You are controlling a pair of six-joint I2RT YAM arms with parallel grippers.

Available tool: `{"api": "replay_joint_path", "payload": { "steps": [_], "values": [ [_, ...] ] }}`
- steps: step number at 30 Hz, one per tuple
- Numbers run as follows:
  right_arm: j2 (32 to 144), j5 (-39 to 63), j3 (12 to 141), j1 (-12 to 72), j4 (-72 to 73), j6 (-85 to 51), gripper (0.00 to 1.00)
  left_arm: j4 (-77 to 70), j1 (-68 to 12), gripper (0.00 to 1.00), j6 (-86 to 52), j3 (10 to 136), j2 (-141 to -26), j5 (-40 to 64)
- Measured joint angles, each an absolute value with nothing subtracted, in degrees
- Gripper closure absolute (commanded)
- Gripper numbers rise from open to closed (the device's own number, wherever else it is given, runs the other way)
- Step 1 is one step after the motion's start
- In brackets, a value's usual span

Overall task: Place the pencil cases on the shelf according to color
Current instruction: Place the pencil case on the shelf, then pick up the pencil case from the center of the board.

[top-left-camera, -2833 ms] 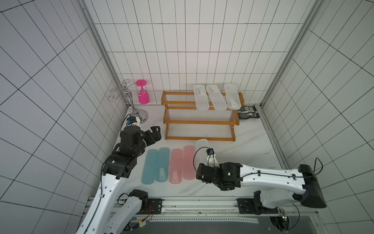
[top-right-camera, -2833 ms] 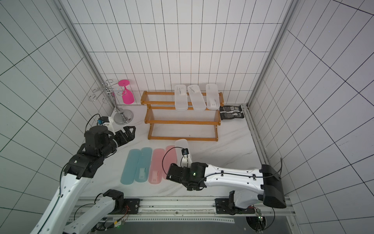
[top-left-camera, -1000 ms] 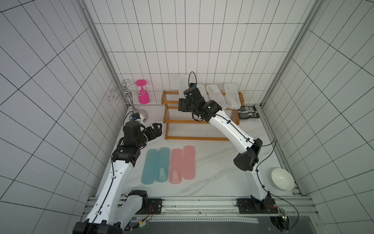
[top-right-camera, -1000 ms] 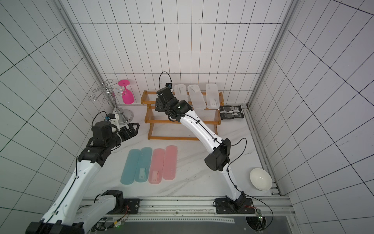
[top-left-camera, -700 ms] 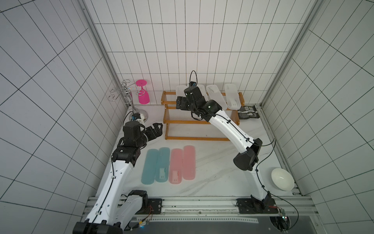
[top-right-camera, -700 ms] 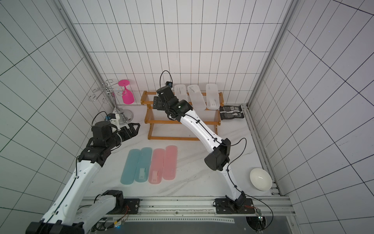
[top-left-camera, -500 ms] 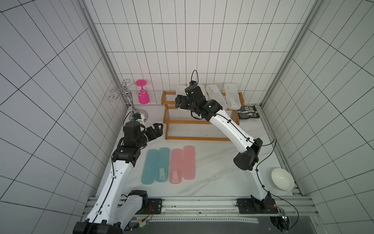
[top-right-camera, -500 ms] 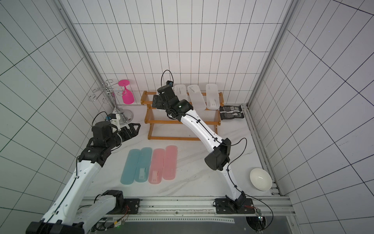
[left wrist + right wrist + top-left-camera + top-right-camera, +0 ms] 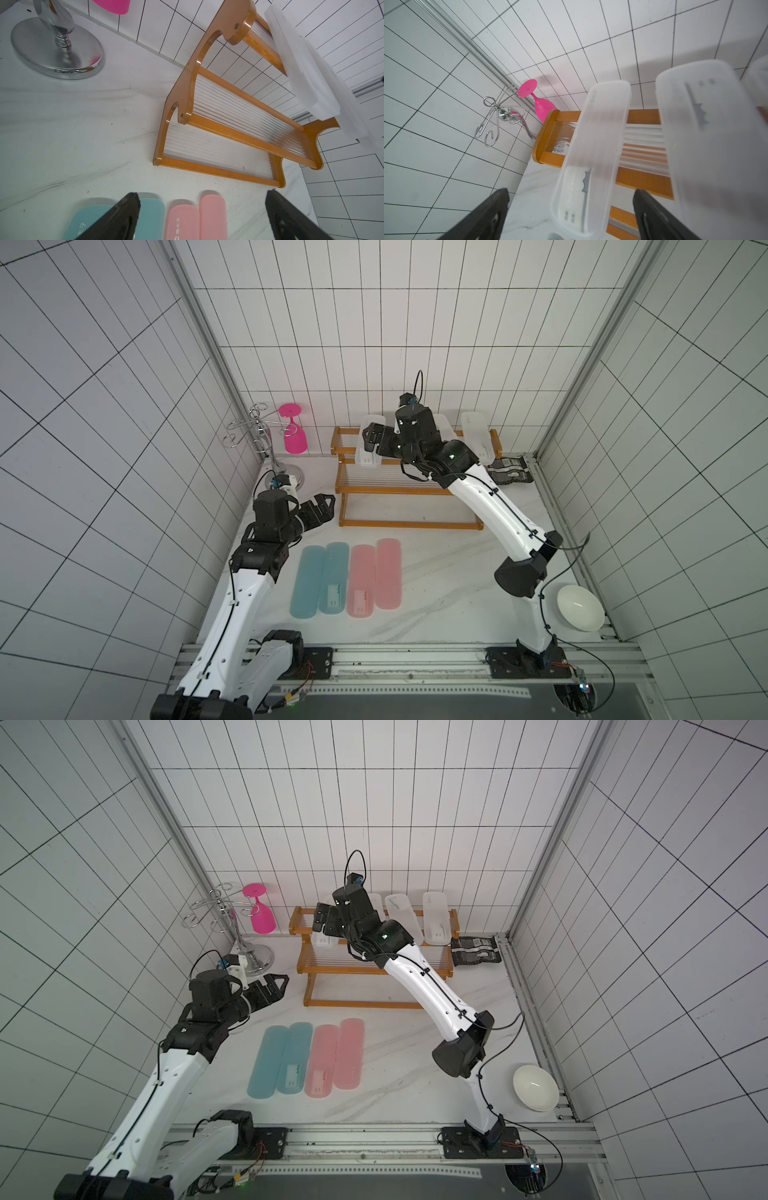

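A white bowl (image 9: 580, 608) sits on the desk (image 9: 449, 572) well in front of the shelf (image 9: 409, 525), out past its right end. Nearer the shelf, before its left half, two teal pencil cases (image 9: 320, 578) and two pink pencil cases (image 9: 376, 576) lie flat side by side, their long sides running toward it. The left hand (image 9: 324, 512) hovers just off the shelf's front left corner, jaws spread wide and holding nothing. The shelf's two lower tiers carry nothing. Over the left end of the top tier, the right hand (image 9: 370, 440) stands wide open astride the leftmost clear pencil case (image 9: 591, 155), with a gap on each side, gripping nothing. That case rests across the top tier. Three more clear pencil cases (image 9: 401, 919) lie on the same tier toward the right end. A silver wire stand (image 9: 266, 439) holding a pink glass (image 9: 294, 435) stands left of the shelf, and a black packet (image 9: 511, 468) lies at its right end.
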State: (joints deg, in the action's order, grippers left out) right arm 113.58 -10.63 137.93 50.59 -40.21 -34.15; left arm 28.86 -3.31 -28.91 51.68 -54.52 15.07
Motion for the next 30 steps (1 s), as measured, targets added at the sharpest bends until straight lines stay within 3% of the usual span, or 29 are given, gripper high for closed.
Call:
{"api": "replay_joint_path", "payload": {
  "steps": [6, 12, 16, 23, 30],
  "values": [
    [91.31, -15.55, 117.01, 51.07, -41.89, -33.10, 0.02, 32.64, -4.29, 0.02, -30.89, 51.96, -52.71, 15.90],
    [72.47, -19.75, 89.80, 53.95, -41.67, -35.57, 0.02, 34.39, -13.61, 0.02, -35.14, 49.50, -47.51, 11.46],
    [65.84, -22.17, 75.66, 59.24, -42.94, -39.09, 0.02, 36.07, -19.75, 0.02, -38.63, 46.57, -46.76, 7.27],
    [63.46, -23.24, 59.16, 69.21, -42.13, -46.72, 0.01, 36.29, -23.53, 0.02, -44.88, 39.48, -45.25, 3.38],
    [72.93, -21.23, 52.58, 72.03, -36.82, -50.09, 0.01, 36.18, -25.74, 0.02, -47.46, 38.22, -47.99, 0.36]
  ]
}}
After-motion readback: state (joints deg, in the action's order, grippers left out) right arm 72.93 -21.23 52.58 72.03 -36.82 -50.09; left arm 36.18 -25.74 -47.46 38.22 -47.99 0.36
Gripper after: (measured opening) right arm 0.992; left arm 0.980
